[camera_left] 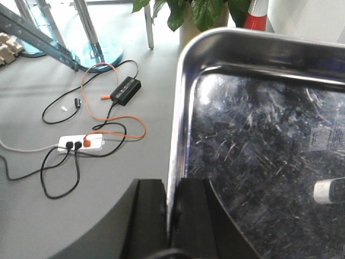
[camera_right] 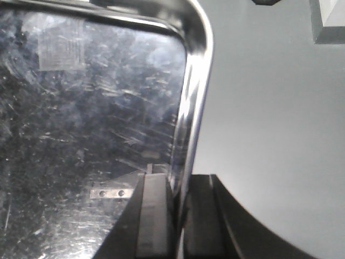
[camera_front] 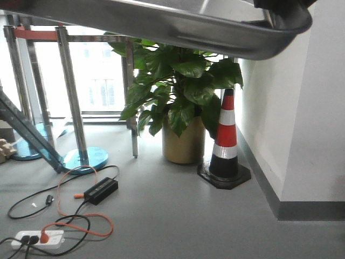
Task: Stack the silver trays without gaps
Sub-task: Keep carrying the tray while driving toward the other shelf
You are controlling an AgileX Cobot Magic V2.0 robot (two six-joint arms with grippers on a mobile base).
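Note:
One silver tray (camera_front: pixel 178 24) is held high in the air; in the front view its shiny underside and rolled rim cross the top of the picture. In the left wrist view its scratched inside (camera_left: pixel 269 140) fills the right half. My left gripper (camera_left: pixel 171 208) is shut on its left rim. In the right wrist view the tray (camera_right: pixel 81 108) fills the left side. My right gripper (camera_right: pixel 177 208) is shut on its right rim. Any other silver tray is out of view.
Below is a grey floor with a power strip (camera_front: pixel 38 236), black and orange cables and a black adapter (camera_front: pixel 101 190). A potted plant (camera_front: pixel 180 102), a striped traffic cone (camera_front: pixel 225 140), metal posts (camera_front: pixel 73 97) and a white wall (camera_front: pixel 302 108) stand around.

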